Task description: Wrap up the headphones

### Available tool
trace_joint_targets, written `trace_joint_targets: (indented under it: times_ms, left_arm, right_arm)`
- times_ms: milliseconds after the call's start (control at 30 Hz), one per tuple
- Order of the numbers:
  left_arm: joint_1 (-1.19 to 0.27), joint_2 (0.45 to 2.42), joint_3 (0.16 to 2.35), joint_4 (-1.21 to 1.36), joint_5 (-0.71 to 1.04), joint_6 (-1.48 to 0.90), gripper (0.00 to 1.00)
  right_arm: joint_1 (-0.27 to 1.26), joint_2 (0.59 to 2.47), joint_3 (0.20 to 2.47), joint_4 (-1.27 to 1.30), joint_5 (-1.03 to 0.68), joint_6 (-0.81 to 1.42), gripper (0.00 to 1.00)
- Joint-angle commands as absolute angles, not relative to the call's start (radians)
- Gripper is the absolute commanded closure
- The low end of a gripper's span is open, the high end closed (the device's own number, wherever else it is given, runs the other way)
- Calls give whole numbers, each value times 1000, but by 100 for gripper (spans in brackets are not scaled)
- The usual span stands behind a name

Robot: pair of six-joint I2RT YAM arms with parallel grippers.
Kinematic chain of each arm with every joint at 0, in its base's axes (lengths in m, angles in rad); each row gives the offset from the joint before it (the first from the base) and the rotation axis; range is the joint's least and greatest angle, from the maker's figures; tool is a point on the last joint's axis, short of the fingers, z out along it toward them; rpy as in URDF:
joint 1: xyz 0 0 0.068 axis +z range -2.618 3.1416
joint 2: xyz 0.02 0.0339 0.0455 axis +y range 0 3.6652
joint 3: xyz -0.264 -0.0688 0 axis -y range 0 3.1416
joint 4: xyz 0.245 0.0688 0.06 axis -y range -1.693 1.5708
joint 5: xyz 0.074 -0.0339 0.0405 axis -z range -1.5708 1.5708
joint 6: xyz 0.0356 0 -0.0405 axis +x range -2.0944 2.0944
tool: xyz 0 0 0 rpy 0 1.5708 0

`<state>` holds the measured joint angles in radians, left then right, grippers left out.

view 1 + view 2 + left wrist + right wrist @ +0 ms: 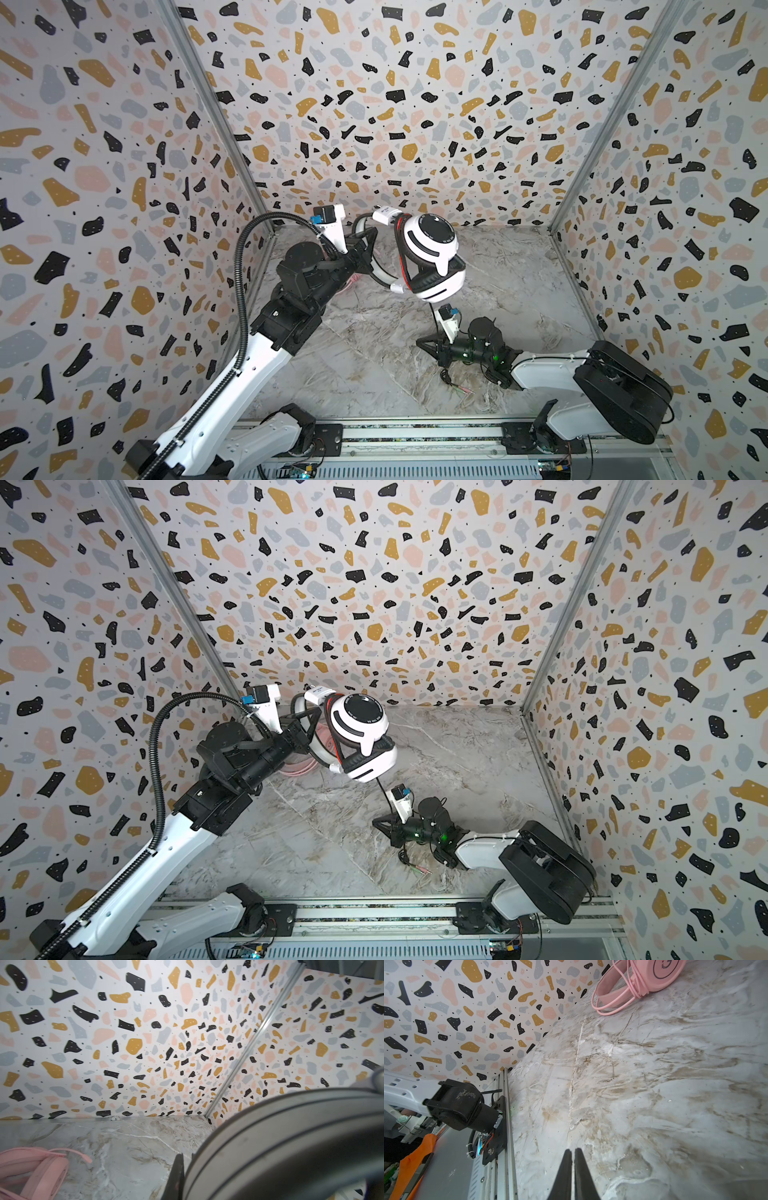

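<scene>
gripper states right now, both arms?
Left gripper: shut on the white-and-black headset, at its band.
Right gripper: shut on the headset's black cable.

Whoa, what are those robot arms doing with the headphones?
The left gripper pinches the white-and-black headset by its band, up off the table. Its black cable is held in the right gripper, which sits low with fingers shut; the plug lies on the table. The pink headset lies behind, its cable bundled around it.

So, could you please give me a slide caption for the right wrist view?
Right end effector shut over the marble table, pink headset lying beyond.
</scene>
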<state>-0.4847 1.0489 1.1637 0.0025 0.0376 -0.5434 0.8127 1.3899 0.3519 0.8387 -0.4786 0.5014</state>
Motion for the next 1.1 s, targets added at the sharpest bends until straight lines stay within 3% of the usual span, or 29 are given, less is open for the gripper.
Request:
trace_joint_targets:
  times_ms: [0, 167, 500, 733, 933, 1067]
  left_arm:
    - [-414, 1075, 1205, 168, 3, -675, 100]
    - [-342, 1127, 1181, 158, -154, -757, 100]
    - [-329, 1196, 1109, 127, -439, -627, 100]
    - [-330, 1232, 1078, 48, -482, -641, 100]
    - [-378, 1262, 1024, 21, -467, -595, 100]
    - [-445, 1294, 1001, -23, -548, -508, 100]
  right_arm:
    - [846, 1316, 338, 760, -439, 498, 92]
    - [911, 1197, 334, 613, -352, 468, 93]
    - [1015, 952, 386, 294, -203, 426, 93]
    - [1034, 849, 467, 171, -147, 401, 93]
    - [1039, 845, 530, 130, -95, 364, 93]
    - [1039, 870, 592, 101, -80, 325, 93]
